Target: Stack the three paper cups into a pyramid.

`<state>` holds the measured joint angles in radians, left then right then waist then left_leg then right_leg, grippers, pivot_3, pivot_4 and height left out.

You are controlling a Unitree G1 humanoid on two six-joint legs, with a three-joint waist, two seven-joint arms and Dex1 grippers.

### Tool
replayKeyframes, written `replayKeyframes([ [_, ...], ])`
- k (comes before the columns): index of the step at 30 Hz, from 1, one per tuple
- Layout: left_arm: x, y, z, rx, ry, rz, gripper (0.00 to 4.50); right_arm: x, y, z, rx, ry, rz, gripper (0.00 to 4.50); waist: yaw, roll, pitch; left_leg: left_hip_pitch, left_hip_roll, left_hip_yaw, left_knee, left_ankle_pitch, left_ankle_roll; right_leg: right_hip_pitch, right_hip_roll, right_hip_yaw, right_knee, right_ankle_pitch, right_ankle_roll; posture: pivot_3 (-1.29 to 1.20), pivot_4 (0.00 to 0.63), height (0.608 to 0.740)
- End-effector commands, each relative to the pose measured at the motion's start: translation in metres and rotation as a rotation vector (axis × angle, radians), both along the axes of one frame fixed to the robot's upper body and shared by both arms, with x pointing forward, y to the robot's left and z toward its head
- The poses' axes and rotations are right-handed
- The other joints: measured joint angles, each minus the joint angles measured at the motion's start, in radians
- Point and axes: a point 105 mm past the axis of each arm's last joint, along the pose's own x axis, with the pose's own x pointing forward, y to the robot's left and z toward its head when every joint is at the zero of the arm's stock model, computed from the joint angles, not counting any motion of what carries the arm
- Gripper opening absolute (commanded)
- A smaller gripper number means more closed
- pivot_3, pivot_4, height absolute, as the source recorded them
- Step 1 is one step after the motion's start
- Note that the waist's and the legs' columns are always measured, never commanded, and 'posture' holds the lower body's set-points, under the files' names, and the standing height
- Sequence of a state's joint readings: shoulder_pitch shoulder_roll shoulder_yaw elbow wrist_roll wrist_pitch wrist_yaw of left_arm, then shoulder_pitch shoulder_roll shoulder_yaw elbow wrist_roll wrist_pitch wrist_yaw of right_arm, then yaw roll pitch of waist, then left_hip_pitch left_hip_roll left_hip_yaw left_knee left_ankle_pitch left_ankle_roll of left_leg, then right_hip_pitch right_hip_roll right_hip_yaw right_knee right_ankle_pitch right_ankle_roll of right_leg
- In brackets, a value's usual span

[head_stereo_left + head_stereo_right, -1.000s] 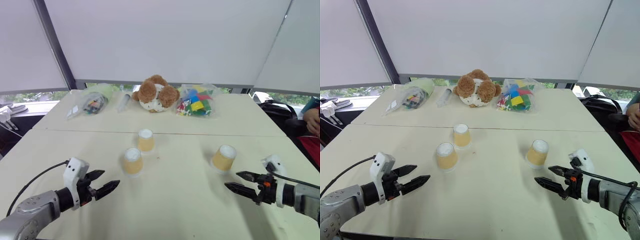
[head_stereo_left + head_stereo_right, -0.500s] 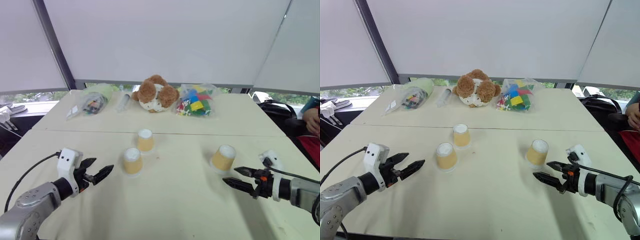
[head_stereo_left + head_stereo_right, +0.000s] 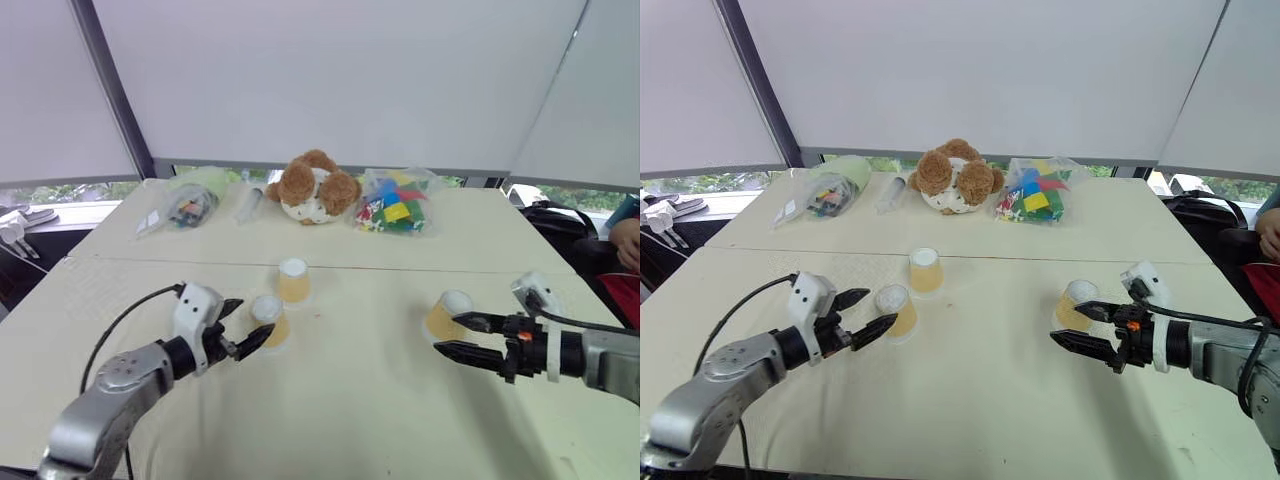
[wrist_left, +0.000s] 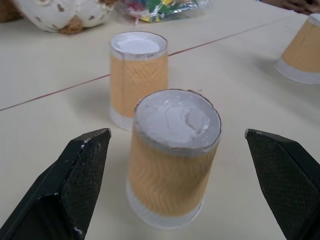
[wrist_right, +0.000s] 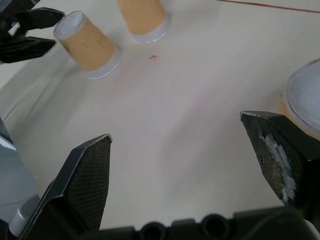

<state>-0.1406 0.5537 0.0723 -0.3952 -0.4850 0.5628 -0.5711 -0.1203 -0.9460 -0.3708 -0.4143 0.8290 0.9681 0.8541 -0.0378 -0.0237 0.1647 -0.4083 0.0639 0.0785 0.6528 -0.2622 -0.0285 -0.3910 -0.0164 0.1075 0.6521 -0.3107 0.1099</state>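
Note:
Three tan-yellow paper cups stand upside down on the cream table. One is at the back (image 3: 293, 281), one in front of it to the left (image 3: 268, 318), and one apart on the right (image 3: 447, 314). My left gripper (image 3: 250, 322) is open, and its tips reach the near left cup (image 4: 172, 155), which stands just ahead between the spread fingers, untouched. My right gripper (image 3: 447, 332) is open beside the right cup (image 5: 306, 100). That cup stands just outside one finger (image 5: 272, 140), not between the two.
Along the far side of the table lie a teddy bear (image 3: 311, 187), a clear bag of coloured blocks (image 3: 395, 212), another bag (image 3: 186, 205) and a clear tube (image 3: 248, 203). A seam (image 3: 150, 263) crosses the table. A person's arm (image 3: 626, 240) shows at the right edge.
My left gripper has swung right and forward up to the near left cup. My right gripper has risen and moved left to the right cup. Both stay open, and the cups have not moved.

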Motion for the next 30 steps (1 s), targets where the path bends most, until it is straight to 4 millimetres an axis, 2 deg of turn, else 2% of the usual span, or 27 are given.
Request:
replayKeyframes([
  [1,0.008,-0.008,0.0,0.032,-0.054,-0.017,4.44,-0.004,0.01,0.008,-0.006,-0.04,0.033,4.5,0.0,0.0,0.0,0.0,0.0,0.0,0.0,0.0,0.0,0.0,0.0,0.0,0.0,0.0,0.0,0.0,0.15,0.74],
  [8,0.028,-0.018,-0.006,0.013,-0.087,-0.011,4.44,-0.005,0.014,0.005,0.002,-0.045,0.026,4.5,0.004,0.0,0.0,0.0,0.0,0.0,0.001,0.0,0.0,0.0,0.0,0.0,0.0,0.0,0.0,0.0,0.15,0.74],
  [11,0.03,-0.023,-0.006,0.009,-0.102,-0.03,3.61,-0.005,0.013,0.005,0.002,-0.048,0.023,4.5,0.004,0.0,0.0,0.0,0.0,0.0,0.001,0.0,0.0,0.0,0.0,0.0,0.0,0.0,0.0,0.0,0.15,0.74],
  [13,0.034,-0.023,-0.005,0.007,-0.116,-0.02,2.59,-0.005,0.012,0.004,0.001,-0.048,0.02,4.5,0.004,0.0,0.0,0.0,0.0,0.0,0.001,0.0,0.0,0.0,0.0,0.0,0.001,0.0,0.0,0.0,0.15,0.74],
  [14,0.036,-0.021,-0.003,-0.004,-0.124,-0.01,2.35,-0.005,0.012,0.003,-0.001,-0.047,0.019,4.5,0.004,0.0,0.0,0.0,0.0,0.0,0.001,0.0,0.0,0.0,0.0,0.0,0.001,0.0,0.0,0.0,0.15,0.74],
  [17,0.034,-0.026,0.006,-0.037,-0.138,-0.034,2.35,-0.006,0.009,0.001,-0.007,-0.044,0.009,4.5,0.006,0.0,0.0,0.0,0.0,0.0,0.001,0.0,0.0,0.0,0.0,0.0,0.001,0.0,0.0,0.0,0.15,0.74],
  [20,0.017,-0.052,0.019,-0.061,-0.14,-0.184,2.35,-0.008,0.001,0.0,-0.017,-0.033,-0.01,4.5,0.007,0.0,0.0,-0.001,0.0,0.0,0.001,0.0,0.0,0.0,0.0,0.0,0.001,0.0,0.0,0.0,0.15,0.74],
  [22,-0.001,-0.082,0.019,-0.035,-0.111,-0.362,2.35,-0.01,-0.01,-0.005,-0.035,-0.017,-0.035,4.5,0.02,0.0,0.0,-0.001,0.0,0.0,0.001,0.0,0.0,0.0,0.0,0.0,0.001,0.0,0.0,0.0,0.15,0.74],
  [24,-0.01,-0.099,0.014,-0.013,-0.091,-0.46,2.35,-0.011,-0.016,-0.007,-0.046,-0.011,-0.052,4.5,0.028,0.0,0.0,-0.001,-0.001,0.0,0.003,0.0,0.0,0.001,0.0,-0.001,0.001,0.0,0.0,0.0,0.15,0.74],
  [30,0.004,-0.13,-0.003,0.03,-0.078,-0.56,2.35,-0.015,-0.017,-0.014,-0.041,-0.013,-0.075,4.5,0.024,0.0,0.0,-0.001,0.0,-0.001,0.008,0.0,0.0,0.003,0.002,0.0,0.001,0.0,0.0,0.0,0.15,0.74],
])
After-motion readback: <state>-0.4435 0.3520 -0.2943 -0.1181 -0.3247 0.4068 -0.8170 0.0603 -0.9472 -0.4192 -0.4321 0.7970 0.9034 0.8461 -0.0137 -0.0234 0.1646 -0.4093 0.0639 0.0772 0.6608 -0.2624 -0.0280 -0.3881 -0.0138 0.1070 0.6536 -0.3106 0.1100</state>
